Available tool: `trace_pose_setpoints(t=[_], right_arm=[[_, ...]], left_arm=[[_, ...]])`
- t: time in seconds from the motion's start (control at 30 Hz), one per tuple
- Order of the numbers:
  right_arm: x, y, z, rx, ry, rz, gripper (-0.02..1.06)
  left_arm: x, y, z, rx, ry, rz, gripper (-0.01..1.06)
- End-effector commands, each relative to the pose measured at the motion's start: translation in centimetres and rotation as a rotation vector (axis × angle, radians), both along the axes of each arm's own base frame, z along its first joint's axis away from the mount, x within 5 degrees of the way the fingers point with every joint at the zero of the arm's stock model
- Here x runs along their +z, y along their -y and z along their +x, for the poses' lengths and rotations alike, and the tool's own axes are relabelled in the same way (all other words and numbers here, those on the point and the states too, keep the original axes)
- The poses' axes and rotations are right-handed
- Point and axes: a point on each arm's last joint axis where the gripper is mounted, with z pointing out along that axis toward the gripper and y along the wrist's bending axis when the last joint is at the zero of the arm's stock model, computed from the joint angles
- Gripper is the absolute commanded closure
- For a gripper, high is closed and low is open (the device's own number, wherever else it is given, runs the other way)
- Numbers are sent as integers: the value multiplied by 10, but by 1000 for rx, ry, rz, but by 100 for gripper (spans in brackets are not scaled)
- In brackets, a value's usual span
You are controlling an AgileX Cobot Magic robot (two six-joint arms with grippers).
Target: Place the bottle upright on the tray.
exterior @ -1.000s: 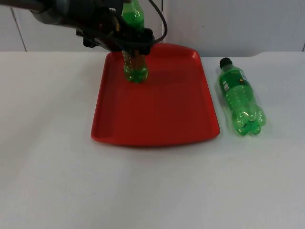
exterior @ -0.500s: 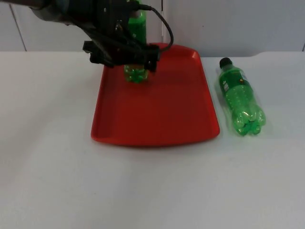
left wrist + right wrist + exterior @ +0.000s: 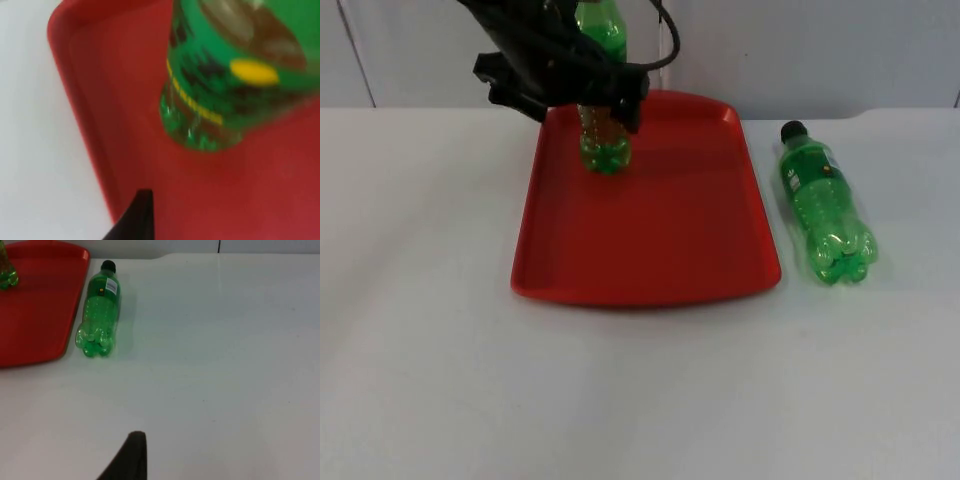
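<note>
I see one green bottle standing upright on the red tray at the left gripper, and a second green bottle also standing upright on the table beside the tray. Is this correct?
Not quite. The second bottle is lying on its side on the table, beside the red tray, as the top view shows. The first bottle does stand upright on the tray at the left gripper.

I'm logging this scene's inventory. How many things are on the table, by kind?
Green bottles: 2, one upright on the tray, one lying on the table beside it
Red tray: 1
Total: 3
</note>
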Motion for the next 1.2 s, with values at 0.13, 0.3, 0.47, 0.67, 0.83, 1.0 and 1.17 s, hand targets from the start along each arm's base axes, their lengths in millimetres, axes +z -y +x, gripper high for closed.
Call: trace_pose_setpoints(t=[0.13,0.3,0.47,0.67,0.83,1.0,1.17], right_arm=[[1,0,0,-1,12,-4,0],[1,0,0,-1,12,-4,0],[1,0,0,-1,12,-4,0],[1,0,0,-1,12,-4,0],[1,0,0,-1,12,-4,0],[1,0,0,-1,12,-4,0],[1,0,0,-1,12,-4,0]], left_arm=[[14,-8,-33,35,83,-69,0],[29,-22,-69,51,159,-92,0],[45,-33,-98,46,196,-94,0],[65,-45,-131,48,234,-107,0],[77,-57,-162,50,273,-120,0],[82,-68,-192,50,282,-123,0],[86,-79,-225,50,298,-130,0]])
